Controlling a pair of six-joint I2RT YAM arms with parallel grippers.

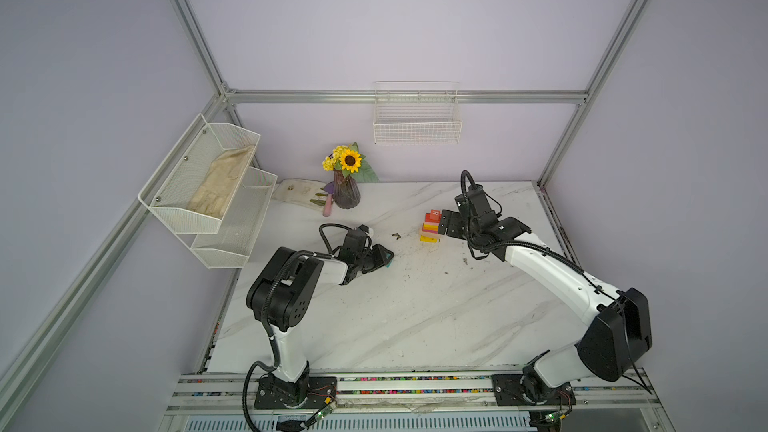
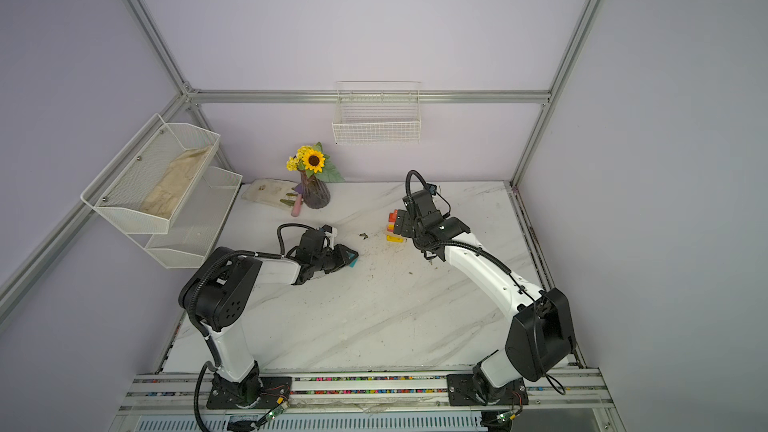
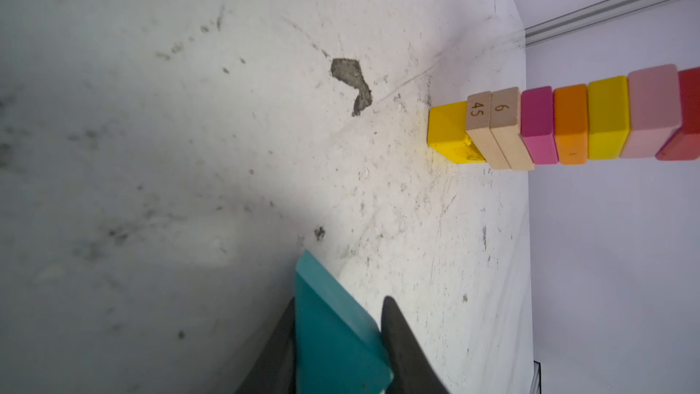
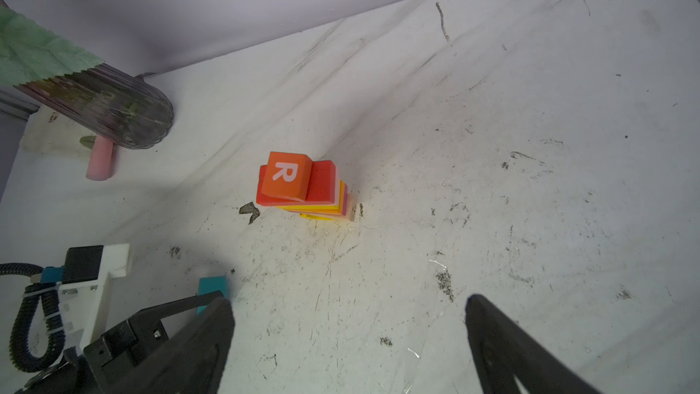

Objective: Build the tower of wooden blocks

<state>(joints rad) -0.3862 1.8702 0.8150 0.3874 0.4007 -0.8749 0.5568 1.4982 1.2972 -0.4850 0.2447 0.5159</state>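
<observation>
The tower stands at about one o'clock from the middle of the table, its long axis straight up. From the base it goes yellow, two tan slabs, magenta, orange, yellow, pink and red, with the R cube on top, letter facing the ceiling. The slabs lie a little staggered, and the cube sits toward one end of the red slab.

The left claw is near the middle of the table, at roughly eight o'clock from the tower and well apart from it. Its fingers are drawn in against two opposite faces of the teal block, gripping it. The block's sharp end juts past the fingertips toward about three o'clock. I can't tell whether the block rests on the table or is lifted clear.

The right claw hangs near the tower's three o'clock side, spread wide, with nothing between its jaws and no block touched.

In the left wrist view the red slab is cut off at the frame edge. The right wrist view shows the lower slabs only as thin edges. In both top views just a sliver of the teal block shows past the left claw.
</observation>
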